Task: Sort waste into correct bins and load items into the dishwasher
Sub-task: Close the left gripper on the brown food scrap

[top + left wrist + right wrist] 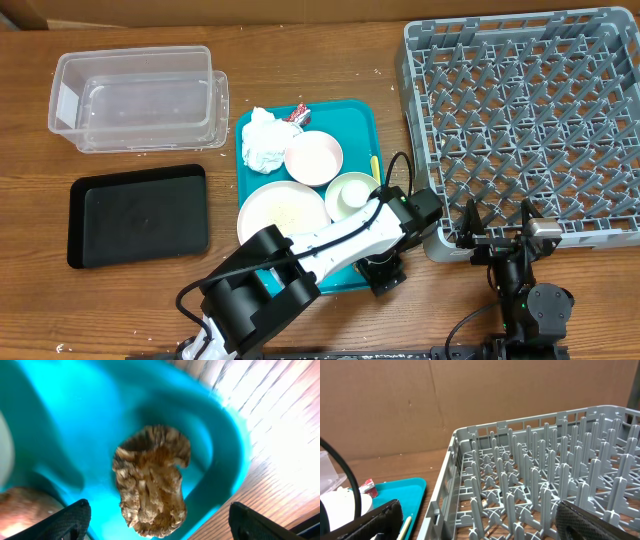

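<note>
**Desk:** Where did you have the left gripper (385, 277) at that moment?

**Me:** Over the near right corner of the teal tray (352, 116). Through the left wrist camera I saw the brown food chunk (152, 485) lying in that rounded corner. It was between my two fingers (65, 522), which stood wide apart on either side of it. Neither touched it, as far as I could tell.

**Desk:** And the right one?

**Me:** The right gripper (497, 222) hung over the table (300, 45), just at the near edge of the grey dish rack (530, 110). Its jaws were spread wide and gripped nothing. The rack itself filled the table's far right corner.

**Desk:** What else was on the teal tray?

**Me:** The crumpled napkins (264, 140) sat in its far left corner, with the red-and-white wrapper (297, 114) just beside them at the far edge. The pink plate (314, 158) lay in the middle and the white plate (283, 213) at the left edge, nearer me. The white bowl (351, 195) was against that plate's right side; I could not tell whether it touched or overlapped it. The yellow spoon (375, 166) lay along the right edge.

**Desk:** The bins?

**Me:** Both stood on the table left of the teal tray. The clear tub (135, 95) was toward the far left corner and the black tray (140, 215) nearer me, apart from it.
</note>
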Controlling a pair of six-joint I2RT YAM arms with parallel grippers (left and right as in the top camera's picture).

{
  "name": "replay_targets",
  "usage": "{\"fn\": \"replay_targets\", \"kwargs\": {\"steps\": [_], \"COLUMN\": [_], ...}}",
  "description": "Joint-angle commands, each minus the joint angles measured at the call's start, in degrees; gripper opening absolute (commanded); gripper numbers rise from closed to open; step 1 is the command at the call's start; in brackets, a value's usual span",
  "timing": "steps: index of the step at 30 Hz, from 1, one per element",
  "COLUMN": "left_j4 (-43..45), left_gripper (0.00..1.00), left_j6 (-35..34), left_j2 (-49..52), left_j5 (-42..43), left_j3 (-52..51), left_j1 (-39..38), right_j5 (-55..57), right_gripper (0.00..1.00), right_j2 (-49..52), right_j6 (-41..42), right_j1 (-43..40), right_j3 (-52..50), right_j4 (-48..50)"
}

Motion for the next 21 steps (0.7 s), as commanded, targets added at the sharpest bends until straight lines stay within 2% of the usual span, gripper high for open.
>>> {"fn": "replay_targets", "kwargs": {"steps": [1, 6, 21], "left_j4": [0.07, 0.68, -3.82], "left_gripper": [0.89, 0.85, 0.86], "left_j6": [-0.22, -0.2, -1.09], "left_j2": [0.35, 0.44, 4.52], "left_j5": [0.0, -0.66, -1.07], "left_j3": [4.5, 6.01, 5.07], "left_j1": [-0.2, -0.09, 1.44], "right_j5": [-0.11, -0.11, -0.11], "right_gripper": [1.0, 1.0, 1.0], "right_j2": [-0.57, -0.57, -0.57], "right_j6": [-0.17, -0.17, -0.17], "right_j1": [-0.04, -0.04, -0.04], "right_j3": [-0.59, -0.59, -0.59], "right_j4": [0.39, 0.39, 0.39]}}
